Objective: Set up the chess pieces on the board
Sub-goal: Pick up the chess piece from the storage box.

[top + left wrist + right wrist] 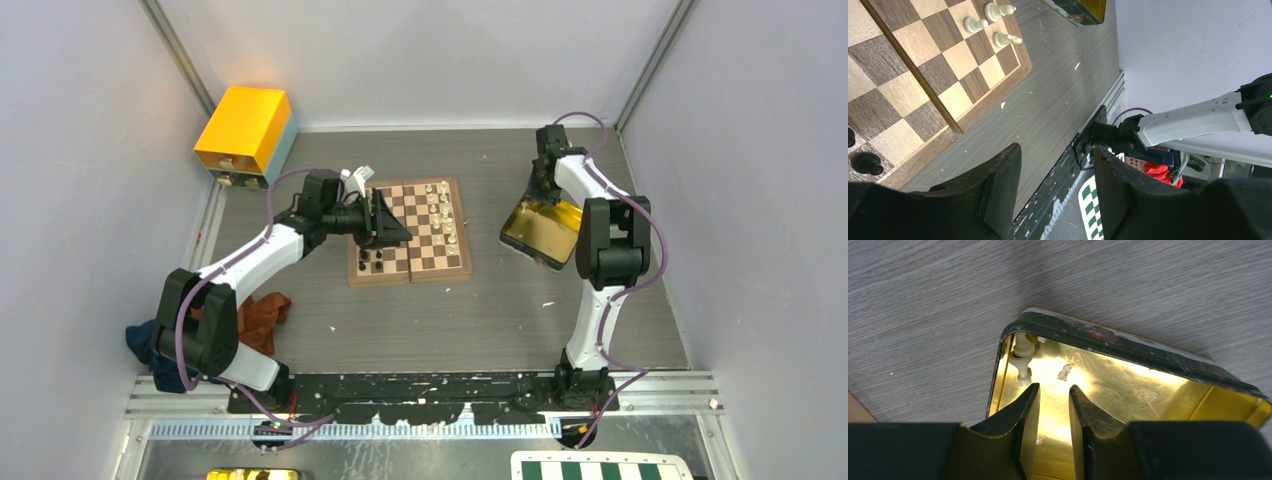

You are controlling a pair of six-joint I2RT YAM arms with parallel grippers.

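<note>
The wooden board (428, 258) lies mid-table. Cream-white chess pieces (441, 212) stand along its right columns, and a few black ones (371, 261) sit at its near left corner. My left gripper (388, 226) hovers over the board's left side, open and empty (1055, 156); its view shows the board (923, 65), three white pieces (993, 25) and a black piece (867, 163). My right gripper (1054, 388) hangs open over the gold tray (1108, 337), its jaws narrowly apart with nothing between them. A white piece (1022, 359) lies in the tray's corner just left of the fingertips.
The gold tray (532, 238) sits right of the board. An orange-yellow box (245, 130) stands at the back left. Rust and blue cloths (262, 315) lie by the left arm's base. A green-and-white checkered board (600, 468) lies below the table's near edge.
</note>
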